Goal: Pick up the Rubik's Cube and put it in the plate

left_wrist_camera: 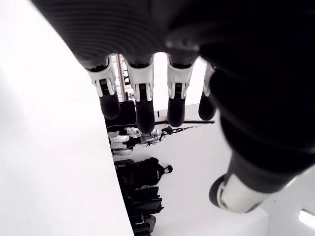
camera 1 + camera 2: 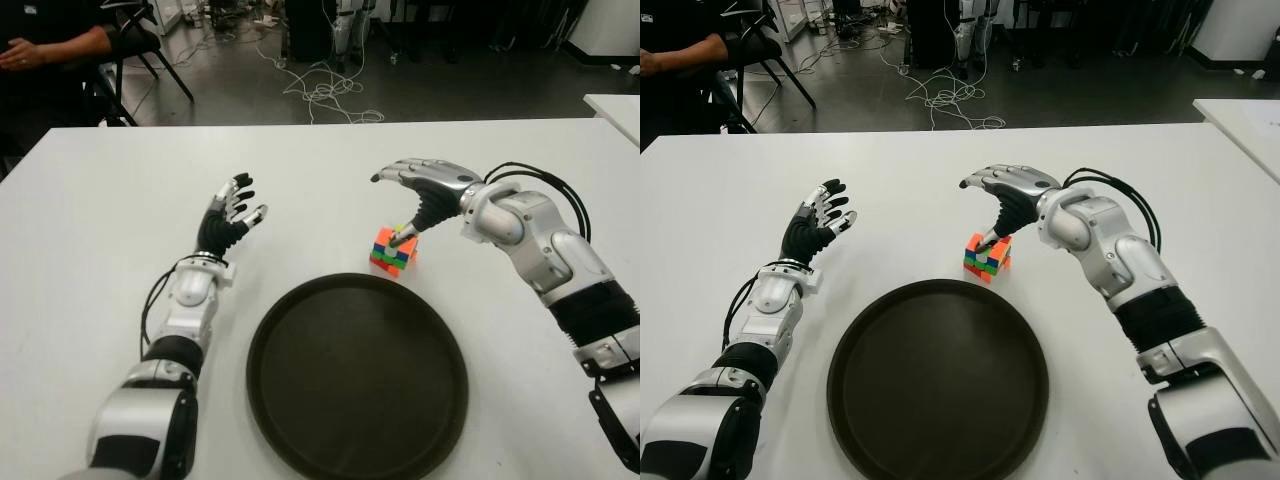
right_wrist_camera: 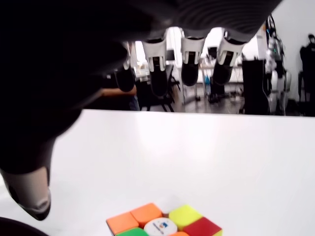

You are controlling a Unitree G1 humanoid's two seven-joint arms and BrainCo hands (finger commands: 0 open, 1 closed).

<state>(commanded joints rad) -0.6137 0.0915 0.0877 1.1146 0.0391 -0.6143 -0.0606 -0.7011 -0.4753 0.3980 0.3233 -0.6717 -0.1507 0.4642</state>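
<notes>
The white table (image 2: 90, 200) spreads out before me, and on its near middle sits the dark round plate (image 2: 300, 420), with nothing in it. Nothing of the job is finished: the lift, the carry and the drop into the plate all remain. My right hand (image 2: 425, 190) hovers over the Rubik's Cube (image 2: 393, 252), fingers spread wide and not closed on it, thumb tip down at its top face. The cube sits on the table just beyond the plate's far right rim. My left hand (image 2: 230, 218) shows left of the plate, fingers apart, empty.
</notes>
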